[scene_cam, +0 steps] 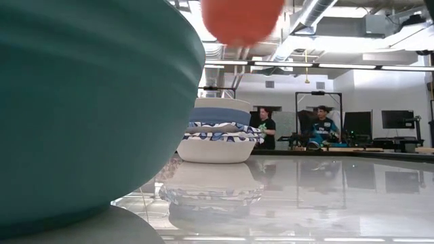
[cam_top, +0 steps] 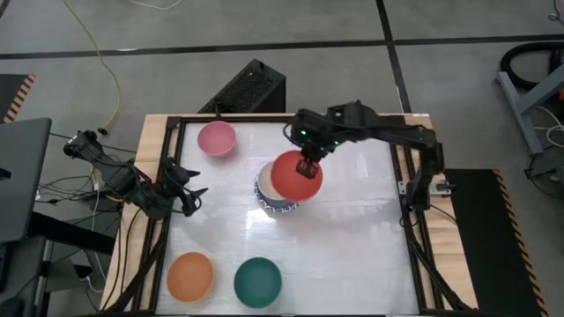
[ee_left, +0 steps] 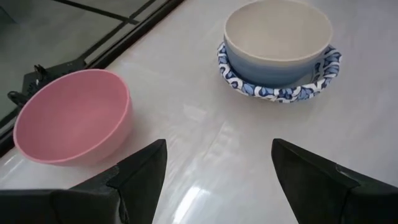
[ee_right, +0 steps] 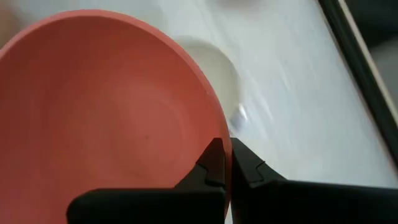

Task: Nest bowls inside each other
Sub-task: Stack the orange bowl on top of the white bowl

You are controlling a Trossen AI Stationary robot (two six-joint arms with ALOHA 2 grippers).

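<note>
Red bowl [cam_top: 296, 175] pinched by its rim in right pincer [cam_top: 307, 167].

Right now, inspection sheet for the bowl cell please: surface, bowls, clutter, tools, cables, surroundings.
Surface: white table, glossy.
Job's things: red bowl held over the nested stack; pink bowl, orange bowl, green bowl loose.
Clutter: nothing seen.
Tools: right tool shut on the red bowl's rim; left tool open at the left edge.
Cables: yellow cable on floor.
Surroundings: two people seated beyond the table.
</note>
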